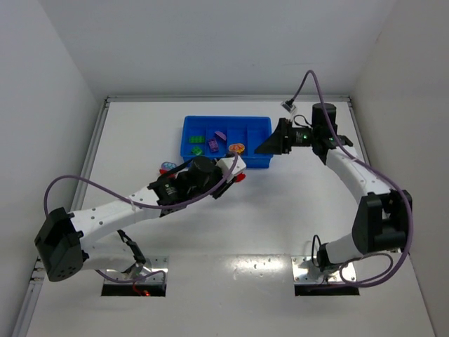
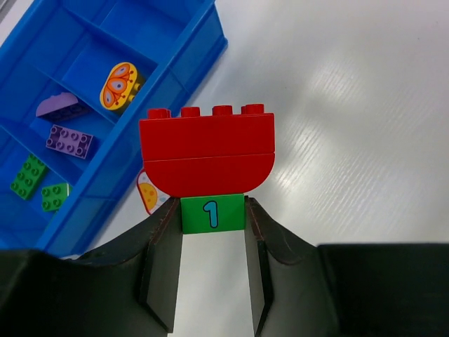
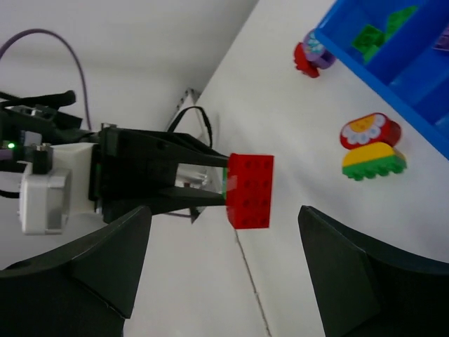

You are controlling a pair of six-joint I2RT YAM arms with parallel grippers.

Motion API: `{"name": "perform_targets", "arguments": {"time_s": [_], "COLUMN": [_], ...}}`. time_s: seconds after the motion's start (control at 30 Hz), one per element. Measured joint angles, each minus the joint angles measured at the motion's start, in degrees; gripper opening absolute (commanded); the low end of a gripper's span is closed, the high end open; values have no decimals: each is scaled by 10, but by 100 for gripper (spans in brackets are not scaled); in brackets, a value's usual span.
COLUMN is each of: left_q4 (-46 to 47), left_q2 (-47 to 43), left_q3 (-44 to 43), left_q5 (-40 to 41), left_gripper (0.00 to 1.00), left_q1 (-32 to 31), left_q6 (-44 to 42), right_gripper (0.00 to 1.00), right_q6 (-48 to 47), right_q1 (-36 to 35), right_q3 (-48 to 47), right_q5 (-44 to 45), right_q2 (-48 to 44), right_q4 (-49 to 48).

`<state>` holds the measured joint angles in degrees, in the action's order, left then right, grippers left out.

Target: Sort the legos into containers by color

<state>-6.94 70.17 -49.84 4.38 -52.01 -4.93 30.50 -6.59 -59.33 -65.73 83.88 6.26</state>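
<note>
At five o'clock of the tray (image 1: 261,161), the left end effector (image 2: 212,210) clenches a red-green lego (image 2: 207,151); the right end effector (image 1: 269,145), at three o'clock, is released.

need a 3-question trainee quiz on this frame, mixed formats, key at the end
1. True or false: the right pincer is shut on a brick.
2. The left pincer holds a lego stack. Which part do its jaws squeeze? A) the red studded top B) the green brick marked 1 C) a purple brick
3. Fill in: in the blue tray, the compartment next to the two green bricks holds ___ pieces.
Key: 1 false, it is open with nothing between its jaws. 2 B. 3 purple; the purple pieces lie there.
</note>
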Motion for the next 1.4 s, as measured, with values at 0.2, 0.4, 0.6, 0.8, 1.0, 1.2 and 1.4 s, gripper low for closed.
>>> {"name": "perform_targets", "arguments": {"time_s": [0.2,0.4,0.6,0.8,1.0,1.2,1.4], "left_q4": [1,0,0,0,-7,7,43], "left_q2": [0,0,2,7,10,9,-6], "left_q3": [-3,-45,-83,-87,-87,-73,-42], "left_q5": [-2,-7,-16,-16,-9,-3,-3], "left_gripper": [1,1,2,2,2,2,2], "left_q1": [0,0,0,0,4,4,7], "left_q6": [-19,-21,-19,-19,-20,-17,-3], "right_gripper": [86,84,82,61,10,0,0], "right_q6": [23,-23,-76,-96,-97,-92,-76], "right_q1": [-30,-47,-56,-65,-78,-79,-63], "right_q3": [-21,-23,-52,-75,-85,-85,-103], "right_q5": [-48,-36,-18,-14,-21,-15,-22], "right_q2": [27,42,67,72,75,79,92], "right_q4": [-18,24,82,92,90,91,79]}}
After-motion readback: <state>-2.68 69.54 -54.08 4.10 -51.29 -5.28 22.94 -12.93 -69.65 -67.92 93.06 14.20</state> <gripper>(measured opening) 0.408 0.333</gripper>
